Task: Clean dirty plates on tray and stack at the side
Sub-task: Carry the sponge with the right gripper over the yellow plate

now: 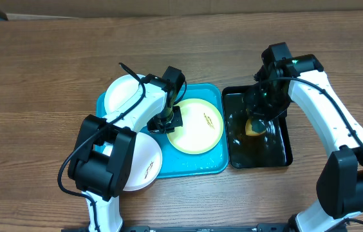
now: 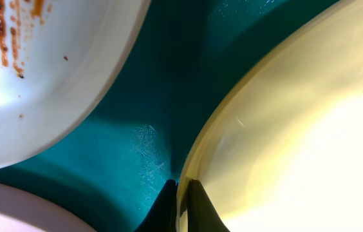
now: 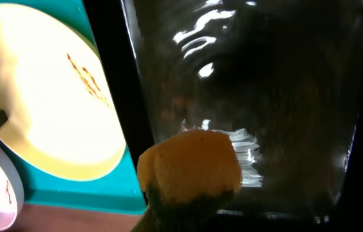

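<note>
Turquoise tray (image 1: 194, 169) holds the plates overhead. My left pincer (image 1: 171, 122) is clamped on the left edge of the yellow-rimmed plate (image 1: 197, 129), and my right pincer (image 1: 257, 121) grips a yellow sponge (image 1: 254, 127) over the black tray (image 1: 284, 151).

Left wrist: my fingers (image 2: 167, 207) pinch that rim, and the plate spreads away to the right.

Right wrist: the plate lies left of the sponge (image 3: 191, 164), past the tray wall.
</note>
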Available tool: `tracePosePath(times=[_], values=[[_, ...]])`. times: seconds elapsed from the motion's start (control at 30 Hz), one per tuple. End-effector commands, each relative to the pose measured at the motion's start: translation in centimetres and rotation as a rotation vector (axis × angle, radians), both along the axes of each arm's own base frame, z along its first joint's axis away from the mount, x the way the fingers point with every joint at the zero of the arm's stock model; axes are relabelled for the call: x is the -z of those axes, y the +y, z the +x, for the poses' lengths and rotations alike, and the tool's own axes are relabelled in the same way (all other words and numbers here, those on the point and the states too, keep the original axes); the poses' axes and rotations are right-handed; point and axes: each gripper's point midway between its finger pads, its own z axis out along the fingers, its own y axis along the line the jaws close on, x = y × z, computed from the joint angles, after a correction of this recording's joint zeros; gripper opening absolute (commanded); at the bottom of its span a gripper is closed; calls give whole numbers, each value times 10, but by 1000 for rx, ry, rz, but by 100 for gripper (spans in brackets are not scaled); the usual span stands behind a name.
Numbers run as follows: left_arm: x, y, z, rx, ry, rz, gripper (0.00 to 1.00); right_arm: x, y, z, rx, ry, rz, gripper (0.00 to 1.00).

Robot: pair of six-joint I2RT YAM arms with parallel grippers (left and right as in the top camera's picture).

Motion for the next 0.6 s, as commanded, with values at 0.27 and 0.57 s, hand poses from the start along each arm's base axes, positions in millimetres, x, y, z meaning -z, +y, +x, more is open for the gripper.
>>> tracePosePath(times=[0.27,0.57], values=[[13,5,-5,4,21,38,4,-27,60,35,-97,-192,250,4],[13,6,-5,4,21,39,4,-14,103,30,-314,-329,57,4]])
